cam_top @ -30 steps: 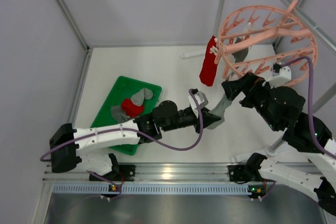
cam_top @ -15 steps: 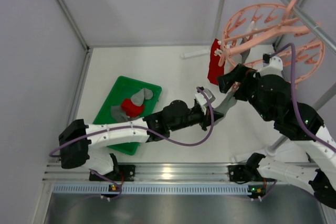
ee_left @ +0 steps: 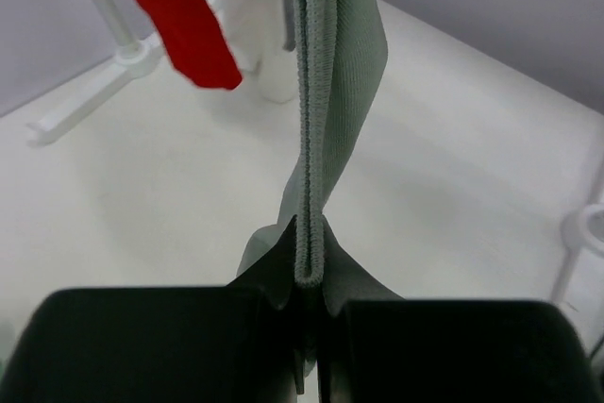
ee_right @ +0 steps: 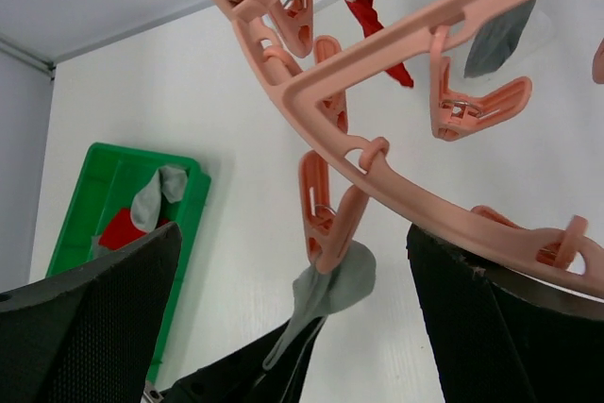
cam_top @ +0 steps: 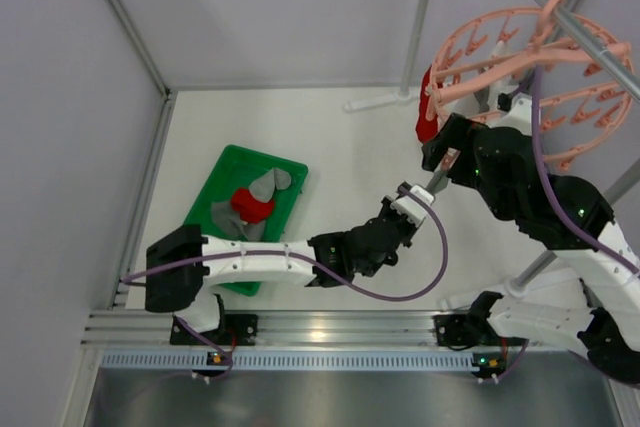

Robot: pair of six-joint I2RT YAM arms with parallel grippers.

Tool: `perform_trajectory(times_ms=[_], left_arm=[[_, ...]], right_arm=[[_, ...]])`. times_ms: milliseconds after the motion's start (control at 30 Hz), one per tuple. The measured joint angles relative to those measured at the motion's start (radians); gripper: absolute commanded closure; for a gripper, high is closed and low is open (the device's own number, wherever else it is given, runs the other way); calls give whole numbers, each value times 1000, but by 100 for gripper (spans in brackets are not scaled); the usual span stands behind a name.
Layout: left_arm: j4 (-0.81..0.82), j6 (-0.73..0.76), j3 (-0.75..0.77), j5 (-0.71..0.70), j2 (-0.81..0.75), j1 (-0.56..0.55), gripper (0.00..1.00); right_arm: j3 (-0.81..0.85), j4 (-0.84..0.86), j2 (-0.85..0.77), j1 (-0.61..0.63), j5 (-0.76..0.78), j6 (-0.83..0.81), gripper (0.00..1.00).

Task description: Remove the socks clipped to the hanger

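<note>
The salmon-pink hanger [cam_top: 520, 57] hangs by its hook at the back right. In the right wrist view its ring [ee_right: 396, 176] crosses above my right gripper [ee_right: 293, 233], which is open, the ring lying against its right finger. A clip [ee_right: 326, 219] holds a grey sock [ee_right: 330, 290]. My left gripper [ee_left: 310, 261] is shut on that sock's lower edge [ee_left: 335, 92] and holds it taut below the hanger [cam_top: 437, 184]. A red sock [cam_top: 428, 119] and another grey sock [ee_right: 500, 30] stay clipped.
A green tray [cam_top: 215, 209] at the left holds a red sock [cam_top: 252, 204] and grey socks [cam_top: 272, 183]. A white stand foot [ee_left: 94, 92] lies on the table behind the hanger. A metal bar [cam_top: 580, 22] carries the hook. A white post [ee_left: 590, 233] stands at the right.
My left gripper has come down and moved toward the hanger with the grey sock in it. My right arm has turned and the hanger has shifted right, with the red sock swinging along.
</note>
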Motion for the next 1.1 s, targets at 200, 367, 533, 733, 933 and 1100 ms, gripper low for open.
perform_trajectory(times_ms=[200,367,533,733,933,1100], left_arm=[[-2,113,87,-221,87,-52,100],[-2,201,162,-367,177,-80,100],[-6,274,229,-504,261,-92,100],[-6,319,284,-611,313,-92,100],[-6,353,330,-674,366,-92,100],[-7,364,340,-705,387,-92,100]], right_arm=[[-1,-29,-19,0,29,13,3],[-1,-39,-2,0,48,19,6],[-1,-39,29,0,69,30,10],[-1,-39,43,0,95,45,17],[4,-45,79,0,133,67,23],[28,-74,133,0,164,87,28]])
